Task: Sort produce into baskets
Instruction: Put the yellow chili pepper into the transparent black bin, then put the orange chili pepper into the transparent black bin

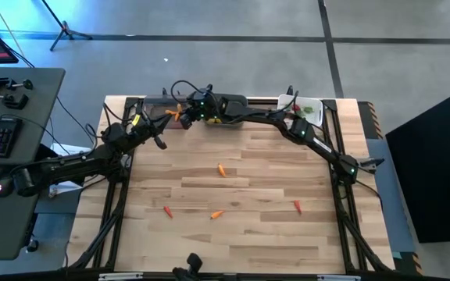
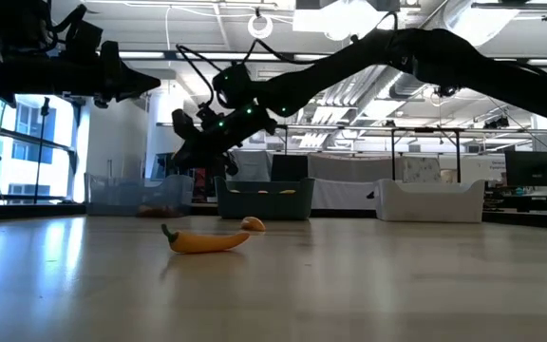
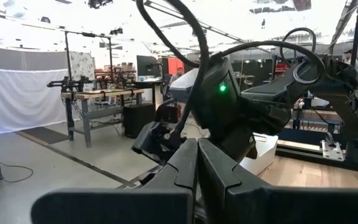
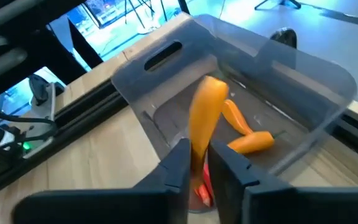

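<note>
High view: my right gripper (image 1: 184,115) is reached across to the back edge of the table (image 1: 272,242), left of centre, over the clear-grey bin (image 1: 156,104), with an orange carrot (image 1: 176,113) in it. Teal bin (image 1: 233,102) sits mid back edge, white bin (image 1: 307,108) far right with green bits inside. Left gripper (image 1: 159,139) is parked just beside the clear bin, close to my right wrist. Loose produce left on the boards: two carrots (image 1: 222,169) (image 1: 217,214) and two red pieces (image 1: 167,211) (image 1: 297,206).

Low view: right gripper (image 2: 200,142) hangs above the clear bin (image 2: 131,195), close to the rim. Yellow-orange piece (image 2: 205,241) and a round one (image 2: 253,224) lie in the foreground.

Left wrist view: left fingers (image 3: 197,171) are pressed together, nothing between them. Idle.

Right wrist view: my fingers (image 4: 178,163) are clamped on the lower end of the carrot (image 4: 205,118), which stands up over the bin interior (image 4: 303,68). Two carrots (image 4: 248,140) already lie on the floor of it.

To do the drop well, I think: I'm centred over the opening, so lower a bit so the carrot doesn't bounce out, tilt its long axis along the bin, then release. Carrot is long and gripped at one end, so it will likely swing on release. Retract straight up; the left arm is close.
</note>
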`<action>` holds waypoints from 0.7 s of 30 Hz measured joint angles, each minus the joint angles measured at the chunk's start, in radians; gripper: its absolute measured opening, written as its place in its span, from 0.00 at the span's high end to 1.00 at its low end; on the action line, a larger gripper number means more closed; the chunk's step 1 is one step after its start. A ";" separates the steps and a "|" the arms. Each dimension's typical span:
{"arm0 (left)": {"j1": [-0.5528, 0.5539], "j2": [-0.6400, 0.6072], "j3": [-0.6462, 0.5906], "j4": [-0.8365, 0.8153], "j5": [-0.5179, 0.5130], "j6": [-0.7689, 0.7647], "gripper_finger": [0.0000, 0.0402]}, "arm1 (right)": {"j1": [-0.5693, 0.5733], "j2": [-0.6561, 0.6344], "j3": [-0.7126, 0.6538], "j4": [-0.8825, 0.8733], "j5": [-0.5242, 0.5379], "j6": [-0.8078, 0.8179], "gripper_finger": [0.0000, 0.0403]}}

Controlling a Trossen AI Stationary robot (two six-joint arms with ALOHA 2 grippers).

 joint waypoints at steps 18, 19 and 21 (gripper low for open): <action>-0.001 0.000 0.161 -0.366 0.037 0.076 1.00 | 0.007 -0.037 0.000 -0.065 0.000 -0.240 0.69; -0.001 0.000 0.191 -0.416 0.051 0.089 1.00 | 0.010 -0.044 0.000 -0.070 -0.001 -0.289 0.75; -0.007 0.000 0.250 -0.514 0.058 0.104 1.00 | 0.016 -0.047 0.000 -0.080 -0.012 -0.355 0.88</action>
